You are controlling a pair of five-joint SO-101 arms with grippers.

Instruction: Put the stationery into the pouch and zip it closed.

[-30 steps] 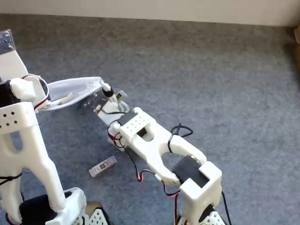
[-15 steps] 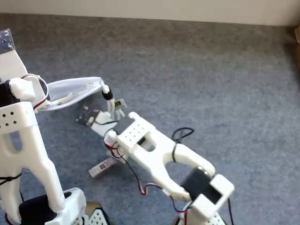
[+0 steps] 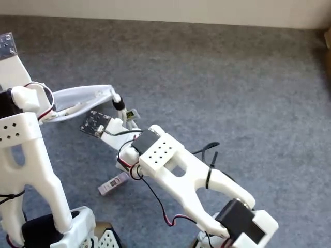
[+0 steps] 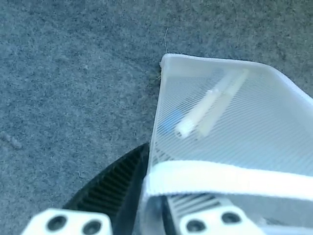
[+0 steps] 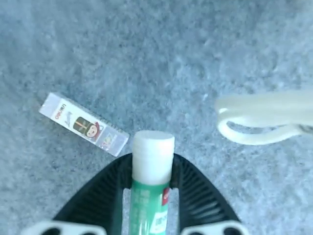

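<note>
Left gripper point(image 4: 146, 196) clamps the rim of the translucent white mesh pouch point(image 4: 234, 122). Two white pens point(image 4: 200, 112) are already inside. Right gripper point(image 5: 151, 171) grips a white-capped green glue stick point(image 5: 152, 152) near the pouch, not yet in. A small boxed eraser point(image 5: 83, 124) waits on the grey carpet point(image 3: 232, 77). Zipping remains, by my judgement.

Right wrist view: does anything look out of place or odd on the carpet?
One small box lies loose and askew on the carpet, outside the pouch. The right gripper holds a glue stick. Nothing looks spilled or damaged.
</note>
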